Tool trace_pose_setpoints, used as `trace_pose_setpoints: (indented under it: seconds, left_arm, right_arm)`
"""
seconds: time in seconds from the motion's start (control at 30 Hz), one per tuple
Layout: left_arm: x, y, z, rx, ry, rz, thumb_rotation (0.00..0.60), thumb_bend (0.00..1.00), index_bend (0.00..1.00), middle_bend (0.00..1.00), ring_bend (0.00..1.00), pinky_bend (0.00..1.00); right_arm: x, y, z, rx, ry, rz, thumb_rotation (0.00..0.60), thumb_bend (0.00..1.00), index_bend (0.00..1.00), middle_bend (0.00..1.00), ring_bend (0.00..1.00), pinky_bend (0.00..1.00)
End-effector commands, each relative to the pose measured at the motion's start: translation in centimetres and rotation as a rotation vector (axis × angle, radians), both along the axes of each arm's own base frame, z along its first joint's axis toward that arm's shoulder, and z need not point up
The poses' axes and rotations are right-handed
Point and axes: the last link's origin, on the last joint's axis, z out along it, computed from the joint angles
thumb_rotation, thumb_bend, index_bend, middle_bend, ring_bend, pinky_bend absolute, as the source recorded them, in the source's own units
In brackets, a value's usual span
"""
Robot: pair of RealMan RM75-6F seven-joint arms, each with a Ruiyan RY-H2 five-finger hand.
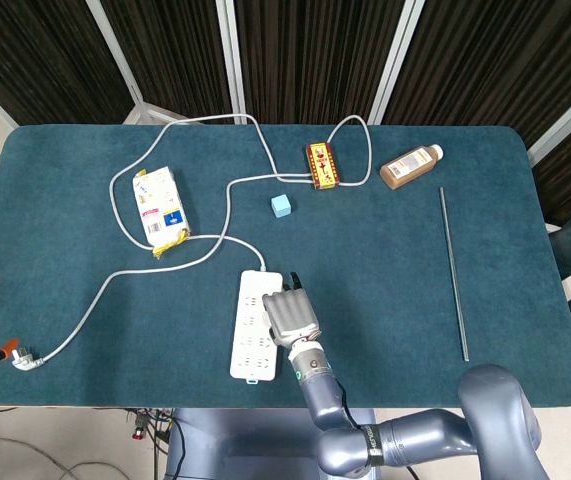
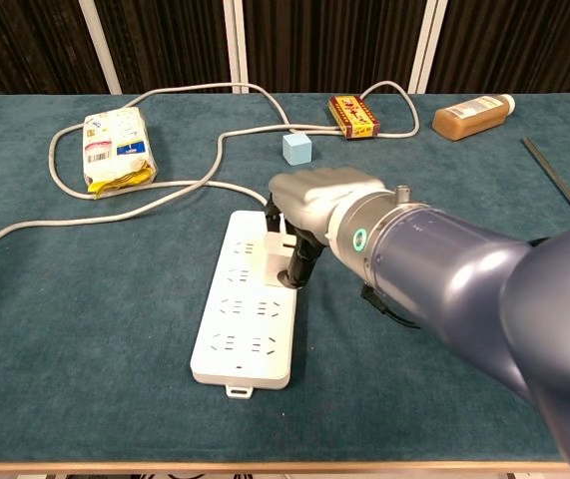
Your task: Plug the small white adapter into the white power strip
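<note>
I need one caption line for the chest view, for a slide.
Right robot hand holds the small white adapter over the flat white plastic power strip on the teal cloth table.

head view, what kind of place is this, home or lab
Probably a robot lab or test workspace, not a home: a teal cloth-covered table backed by black curtain panels, with unrelated props laid out, such as a brown bottle and a thin metal rod.

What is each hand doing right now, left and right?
Left hand: idle and open, at the left edge of the head view.
Right hand: over the white power strip, fingers curled down on the small white adapter, holding it at a socket.
</note>
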Motion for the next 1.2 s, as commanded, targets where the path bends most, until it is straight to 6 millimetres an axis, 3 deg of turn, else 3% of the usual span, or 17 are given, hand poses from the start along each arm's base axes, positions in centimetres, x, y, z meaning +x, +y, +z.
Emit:
trace_pose_setpoints:
  seconds: [0.03, 0.87, 1.2]
  left_arm:
    - [0.0, 0.0, 0.0, -0.001, 0.000, 0.000, 0.600, 0.08, 0.18, 0.00, 0.00, 0.00]
    - [0.0, 0.0, -0.2, -0.008, 0.008, 0.007, 0.600, 0.08, 0.18, 0.00, 0.00, 0.00]
    - [-0.1, 0.1, -0.4, -0.013, 0.011, 0.016, 0.600, 0.08, 0.18, 0.00, 0.00, 0.00]
  right_arm:
    - [-0.2, -0.1, 0.2, 0.017, 0.006, -0.009, 0.600, 0.51, 0.44, 0.40, 0.25, 0.09]
    - [-1.3, 0.0, 1.7, 0.077, 0.032, -0.026, 0.600, 0.51, 0.33, 0.26, 0.16, 0.05]
    - [-1.4, 0.2, 3.6, 0.062, -0.012, -0.030, 0.600, 0.51, 0.33, 0.24, 0.16, 0.05]
